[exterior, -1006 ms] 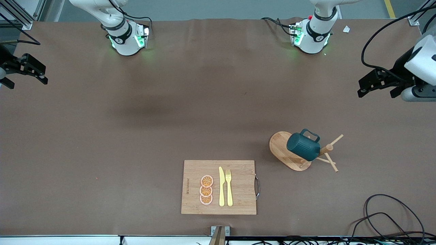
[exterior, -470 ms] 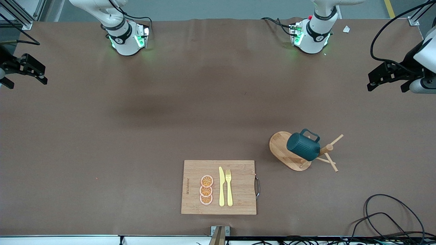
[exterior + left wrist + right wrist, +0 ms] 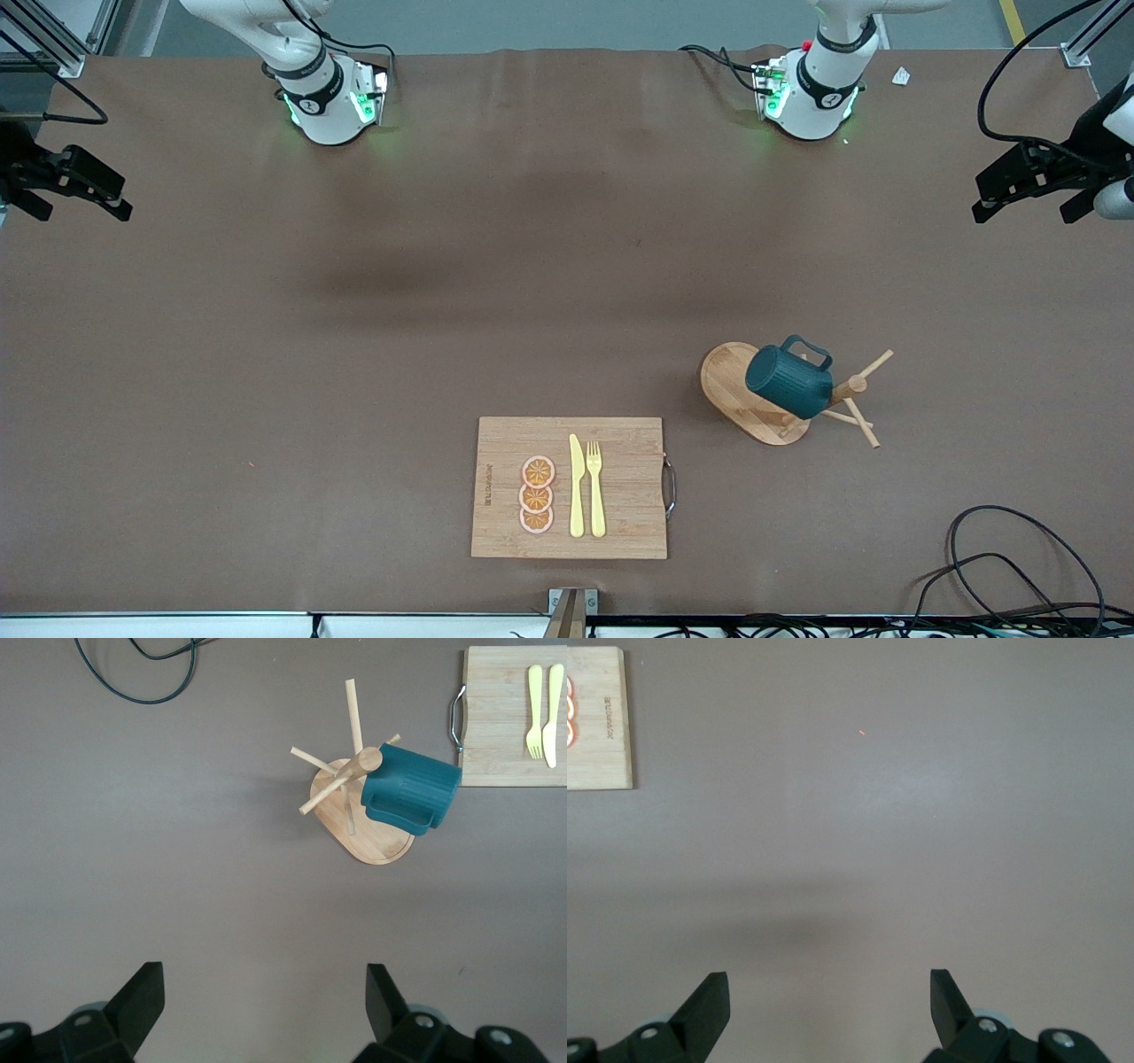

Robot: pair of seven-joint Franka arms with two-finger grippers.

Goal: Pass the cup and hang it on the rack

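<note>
I see the cup [image 3: 788, 381] hanging on a peg of the rack [image 3: 753, 394], which stands on the tabletop [image 3: 354, 354] toward the left arm's end. I think the job is done. My left hand [image 3: 1028, 183] is wide open and holds nothing, over that end's edge. My right hand [image 3: 66, 182] is open and empty too, waiting over its own end. I should park both arms slowly, well clear of the rack.
</note>
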